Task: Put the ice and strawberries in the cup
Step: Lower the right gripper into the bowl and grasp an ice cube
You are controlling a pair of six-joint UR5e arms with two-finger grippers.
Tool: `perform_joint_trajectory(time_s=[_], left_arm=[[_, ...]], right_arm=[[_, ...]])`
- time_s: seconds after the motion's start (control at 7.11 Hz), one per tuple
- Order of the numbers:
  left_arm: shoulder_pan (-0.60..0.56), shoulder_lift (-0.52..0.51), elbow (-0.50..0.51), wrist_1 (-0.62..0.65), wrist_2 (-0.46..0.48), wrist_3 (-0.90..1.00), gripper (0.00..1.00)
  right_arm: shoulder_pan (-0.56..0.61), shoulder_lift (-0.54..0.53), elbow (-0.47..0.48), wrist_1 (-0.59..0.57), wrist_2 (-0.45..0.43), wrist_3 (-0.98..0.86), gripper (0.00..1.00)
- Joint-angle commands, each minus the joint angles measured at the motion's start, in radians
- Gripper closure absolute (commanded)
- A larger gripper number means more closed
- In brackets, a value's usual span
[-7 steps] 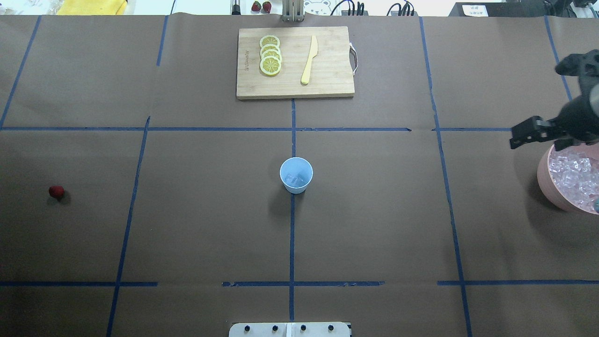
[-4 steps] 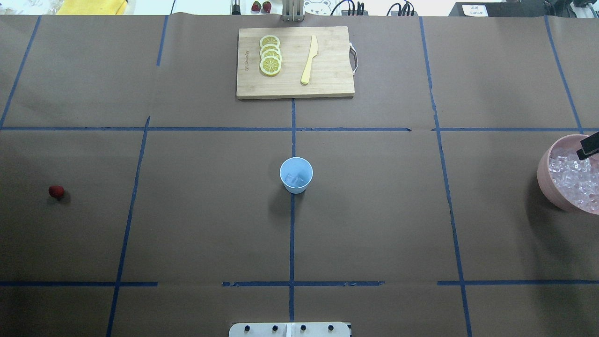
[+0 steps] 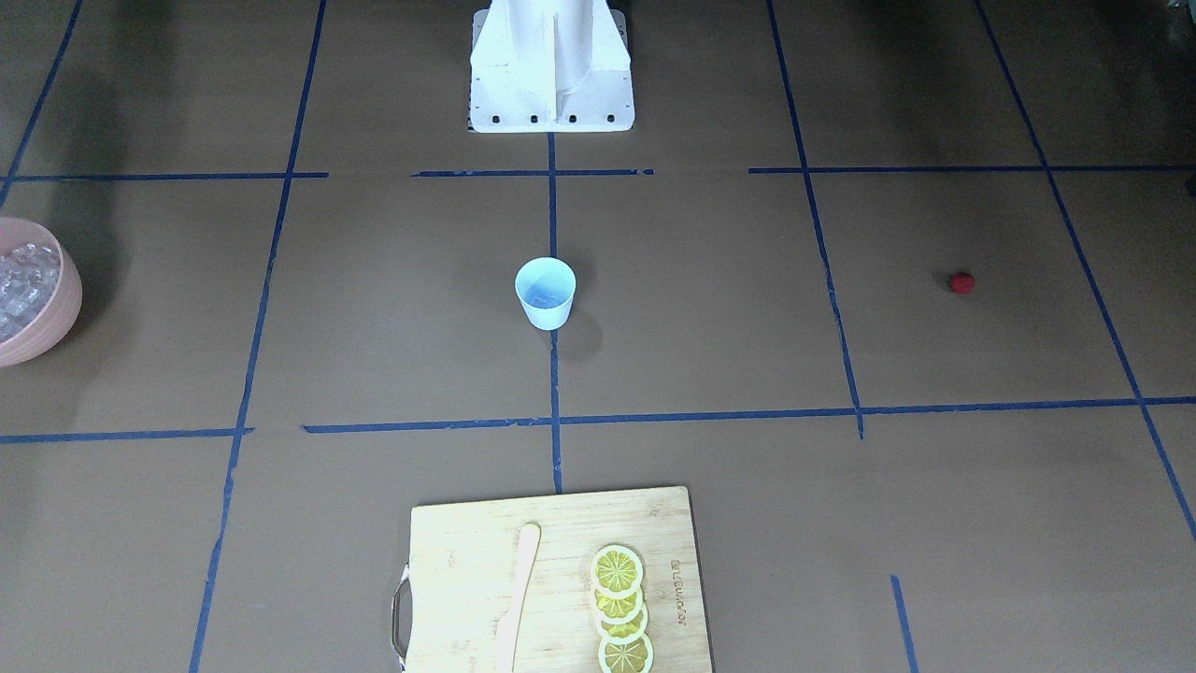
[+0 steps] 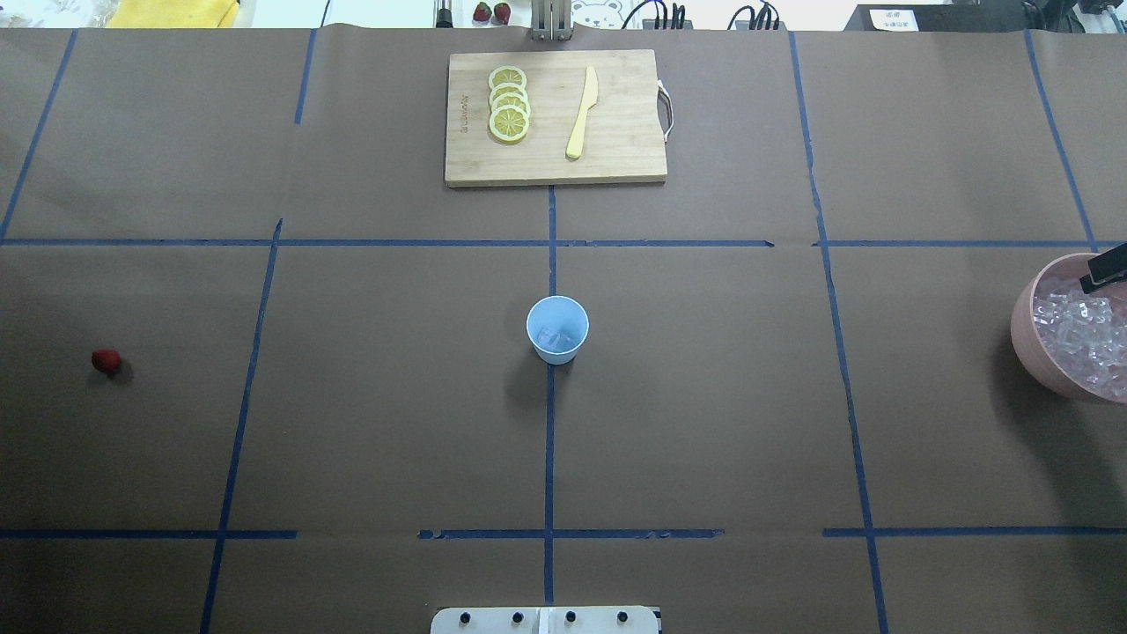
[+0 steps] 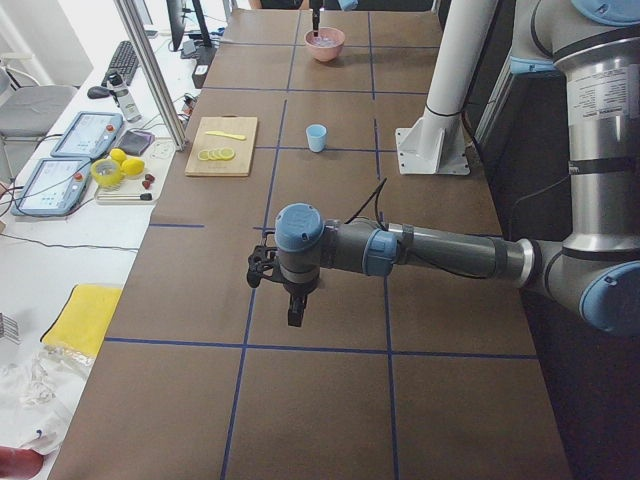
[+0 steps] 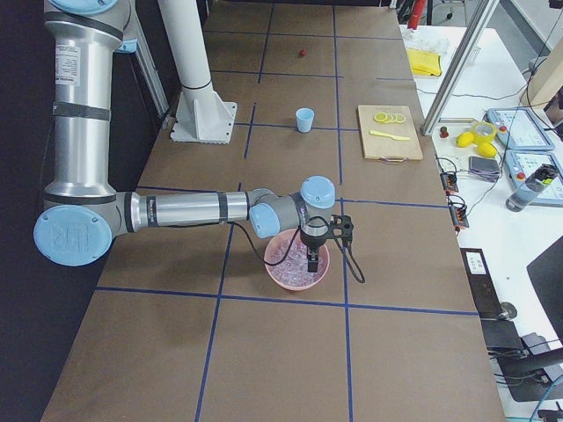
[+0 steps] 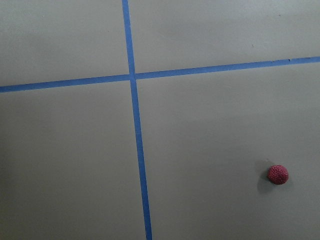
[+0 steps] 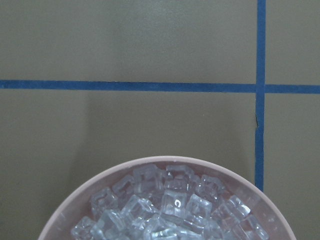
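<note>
Lone cup [image 4: 556, 354], strawberry [image 4: 106, 359] well apart

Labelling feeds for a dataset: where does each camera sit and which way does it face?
Front-facing: across the table, looking down; only the base shows.
Overhead: behind the base, facing forward; tip of right claw at the edge.
Exterior left: table end; left arm near.
Exterior right: opposite end; right arm over bowl.
Left wrist: down on strawberry; no body.
Right wrist: down on ice; no body.
Shared: all exterior views show the cup.
</note>
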Motion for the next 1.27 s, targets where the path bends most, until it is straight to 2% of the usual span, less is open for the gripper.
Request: perform_joint_trajectory(time_s=[0.0,0.56,1.13], left_arm=[[0.000,0.000,-0.003,0.000,-0.001,0.000,0.00],[0.000,0.000,-0.003,0.000,-0.002,0.000,0.00],[0.000,0.000,-0.003,0.000,-0.002,0.000,0.00]], right_arm=[[-0.009,0.001,-0.008,0.028,0.015,0.033,0.02],[-0.036,-0.010,-0.019,0.026,0.035,0.033,0.05],[-0.053,-0.011,-0.037,0.028,0.032,0.033,0.14]])
